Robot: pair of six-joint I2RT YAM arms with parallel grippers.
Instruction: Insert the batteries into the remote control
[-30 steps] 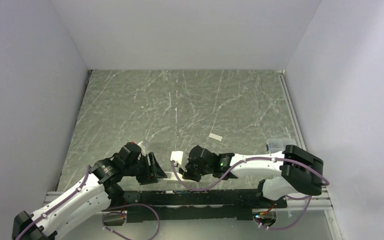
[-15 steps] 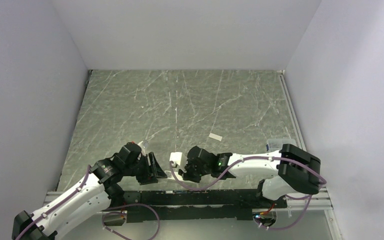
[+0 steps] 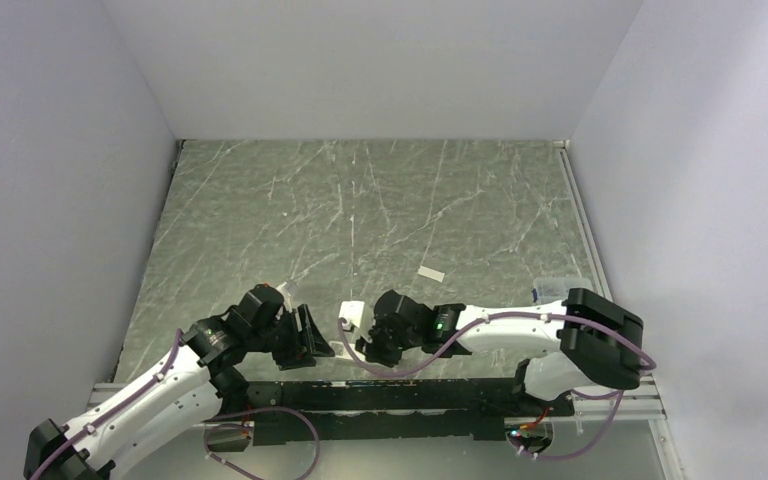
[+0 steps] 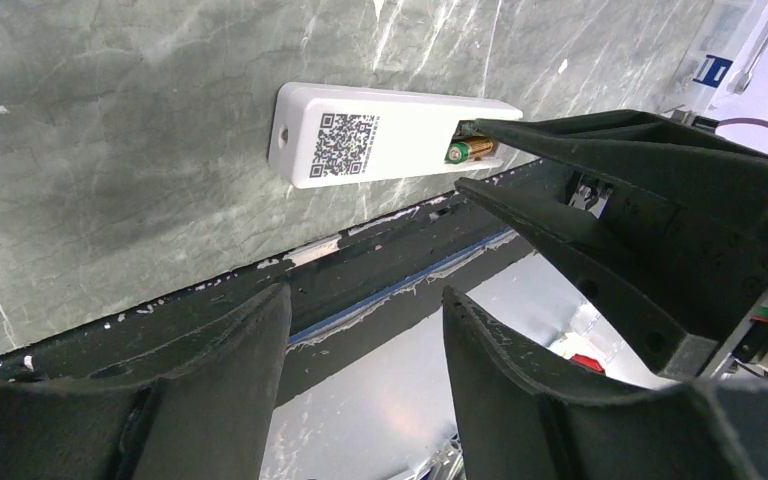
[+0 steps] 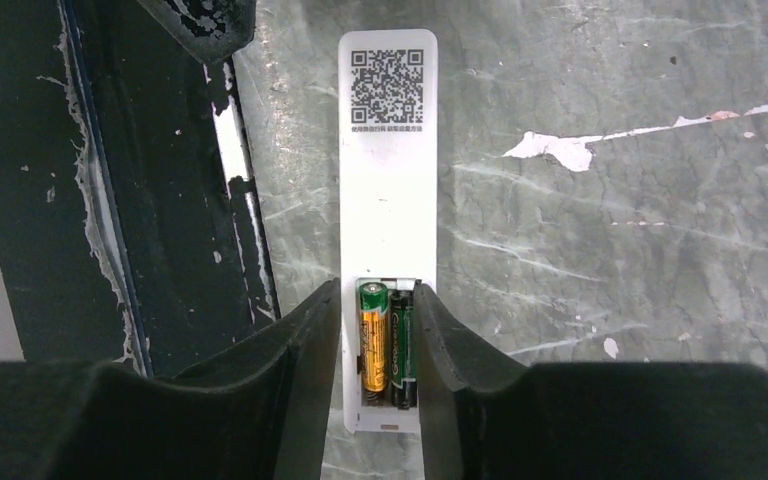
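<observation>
The remote control (image 5: pixel 388 180) lies on the table, code label up, its battery recess uncovered at the end nearest my right wrist. Two batteries sit side by side in the recess: a gold-green one (image 5: pixel 374 335) and a dark one (image 5: pixel 403 345). My right gripper (image 5: pixel 377 290) is open, its fingers standing over the two long sides of the recess with both batteries showing between them. The left wrist view shows the remote control (image 4: pixel 390 135) and a battery end (image 4: pixel 465 150) beneath those fingers. My left gripper (image 4: pixel 365 295) is open and empty, just short of the remote's label end.
The black front rail (image 4: pixel 360 250) runs right along the remote. A small flat white cover piece (image 3: pixel 430 273) lies farther back on the marbled table (image 3: pixel 360 200). A clear plastic box sits by the right edge. White walls enclose the table.
My right gripper's jaws have spread apart over the recess and its wrist has shifted slightly left. The left arm has not moved.
</observation>
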